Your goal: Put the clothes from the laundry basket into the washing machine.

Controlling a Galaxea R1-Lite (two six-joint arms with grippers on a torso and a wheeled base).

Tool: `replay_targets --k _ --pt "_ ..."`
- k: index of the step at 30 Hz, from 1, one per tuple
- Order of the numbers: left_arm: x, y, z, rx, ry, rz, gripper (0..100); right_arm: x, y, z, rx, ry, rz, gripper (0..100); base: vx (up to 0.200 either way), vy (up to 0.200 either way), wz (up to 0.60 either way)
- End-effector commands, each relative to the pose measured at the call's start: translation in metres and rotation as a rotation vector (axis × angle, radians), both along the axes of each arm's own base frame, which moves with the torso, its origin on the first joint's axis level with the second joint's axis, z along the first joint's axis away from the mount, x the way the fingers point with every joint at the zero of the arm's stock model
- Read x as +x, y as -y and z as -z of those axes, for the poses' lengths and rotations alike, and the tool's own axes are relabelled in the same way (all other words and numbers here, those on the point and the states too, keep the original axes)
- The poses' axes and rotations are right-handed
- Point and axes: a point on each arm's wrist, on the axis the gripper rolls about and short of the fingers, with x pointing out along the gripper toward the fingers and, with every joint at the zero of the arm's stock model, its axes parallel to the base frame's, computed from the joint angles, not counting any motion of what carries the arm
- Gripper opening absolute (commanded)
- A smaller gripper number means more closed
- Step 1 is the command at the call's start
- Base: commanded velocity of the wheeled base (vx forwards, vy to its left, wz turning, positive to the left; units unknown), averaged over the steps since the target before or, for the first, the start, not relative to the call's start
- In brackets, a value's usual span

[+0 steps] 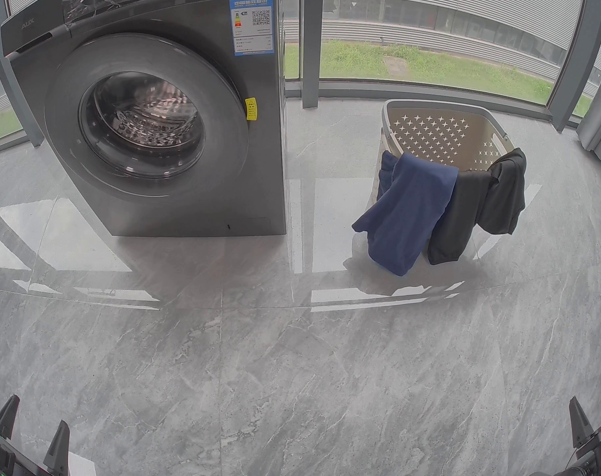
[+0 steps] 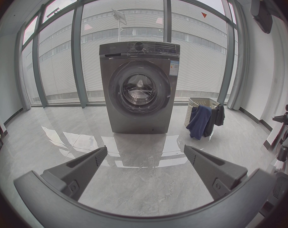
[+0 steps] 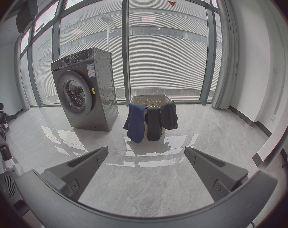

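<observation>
The washing machine [image 1: 261, 166] is dark grey (its tag [image 1: 251, 108] yellow); the laundry basket [image 1: 439, 105] is beige, star-patterned, with a blue garment [image 1: 406, 213] and black garments [image 1: 460, 219].

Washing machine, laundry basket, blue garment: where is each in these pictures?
washing machine [image 1: 148, 123], head view, middle of its round door.
laundry basket [image 1: 439, 137], head view, inner back wall.
blue garment [image 1: 406, 213], head view, cloth hanging over the rim.

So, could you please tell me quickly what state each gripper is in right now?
Left gripper: open, holding nothing.
Right gripper: open, holding nothing.
</observation>
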Motion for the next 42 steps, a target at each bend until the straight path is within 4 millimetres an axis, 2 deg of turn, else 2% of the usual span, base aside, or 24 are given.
replay_targets --k 1,17,29,42 --pt "0.0006 0.0000 0.0049 0.000 -0.008 0.000 100 0.0003 0.0000 0.0047 0.000 -0.004 -0.001 100 0.000 -0.200 0.00" --pt "0.0005 0.0000 0.0047 -0.001 -0.008 0.000 100 0.0003 0.0000 0.0047 0.001 -0.004 0.001 100 0.000 -0.200 0.00" --pt "0.0005 0.0000 0.0051 0.007 -0.007 0.000 100 0.0003 0.0000 0.0047 0.003 -0.004 0.001 100 0.000 0.000 0.00" --pt "0.0005 0.0000 0.0047 -0.003 -0.008 -0.002 100 0.0003 0.0000 0.0047 0.003 -0.004 0.001 100 0.185 0.000 0.00"
